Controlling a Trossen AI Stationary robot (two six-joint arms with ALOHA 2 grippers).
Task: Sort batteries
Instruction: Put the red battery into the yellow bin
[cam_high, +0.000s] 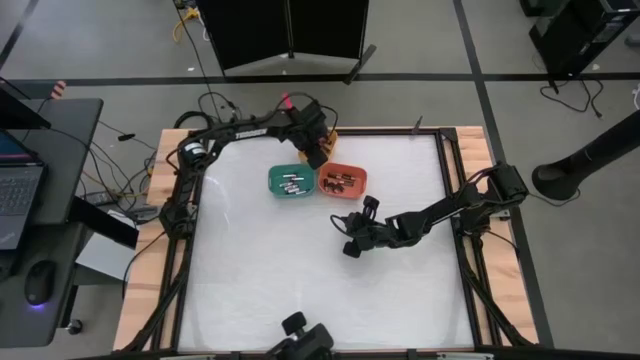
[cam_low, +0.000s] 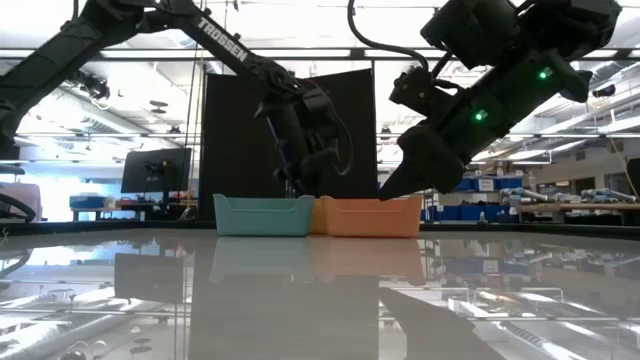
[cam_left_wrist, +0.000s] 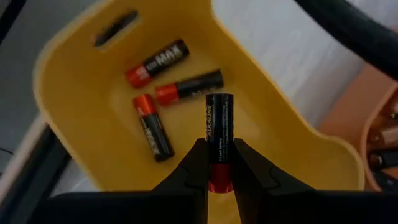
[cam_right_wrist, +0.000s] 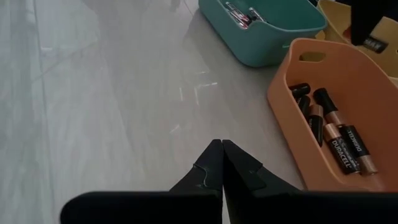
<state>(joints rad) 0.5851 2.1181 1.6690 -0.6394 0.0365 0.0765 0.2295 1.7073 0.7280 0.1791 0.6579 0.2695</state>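
Note:
My left gripper (cam_left_wrist: 219, 163) hangs over the yellow bin (cam_left_wrist: 292, 134) at the table's far edge, shut on a black battery with a red end (cam_left_wrist: 219, 121). Three more black-and-red batteries (cam_left_wrist: 158, 62) lie on that bin's floor. In the high view the left gripper (cam_high: 316, 148) hides most of the yellow bin (cam_high: 331, 134). The teal bin (cam_high: 292, 181) holds small silvery cells, and the orange bin (cam_high: 343, 180) holds dark and copper batteries (cam_right_wrist: 339, 146). My right gripper (cam_right_wrist: 222, 148) is shut and empty, low over bare table just near of the orange bin (cam_right_wrist: 323, 93). My left gripper pinches the battery between its two fingers (cam_left_wrist: 194, 163) at the red end (cam_left_wrist: 219, 180). The battery lies along the fingers, and its black end (cam_left_wrist: 219, 99) sticks out past the fingertips. The fingers come from above, pointing down, and the battery is lifted clear above the yellow bin's floor.
The three bins stand close together at the far middle of the white table (cam_high: 260, 270), seen side by side in the low view as teal (cam_low: 263, 215) and orange (cam_low: 370, 215). A wide stretch of tabletop lies near and left of the right gripper (cam_high: 348, 232).

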